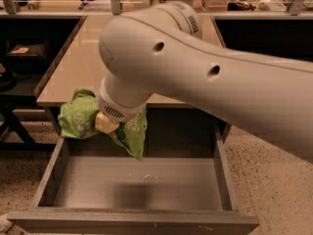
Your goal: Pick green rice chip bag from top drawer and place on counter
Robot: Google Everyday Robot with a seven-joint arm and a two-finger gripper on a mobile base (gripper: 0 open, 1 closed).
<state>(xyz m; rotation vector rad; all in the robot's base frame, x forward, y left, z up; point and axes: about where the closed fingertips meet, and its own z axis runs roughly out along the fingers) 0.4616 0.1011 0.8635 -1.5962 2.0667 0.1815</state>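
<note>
Found the arm (220, 82) sweeping in from the right, thick and pale, filling about a quarter of the view and bending down at the wrist over the front edge of the counter (80, 67). Spotted the gripper (108, 126) tucked just beneath that wrist, above the back left part of the drawer (146, 187) and largely hidden by the ribbed collar. Made out one yellowish pad (105, 123) pressed into the bag (78, 117). Judged the pincer closed on it, probably, with crinkled film bunched in the grip and almost no gap left. Saw the bag held up in the air, clear of the drawer bottom and not resting on the counter. Noted its puffy lime-green lobe with the white spotted label bulging out to the left of the gripper, level with the counter's front edge. Noted a flatter green flap hanging down on the right over the drawer. Could not tell whether the left lobe touched the counter edge or only sat in front of it. Found the drawer pulled wide open, grey-brown, with a dark shadow patch on its plain bottom below the bag. Caught speckled floor (274, 180) to the right of it.
</note>
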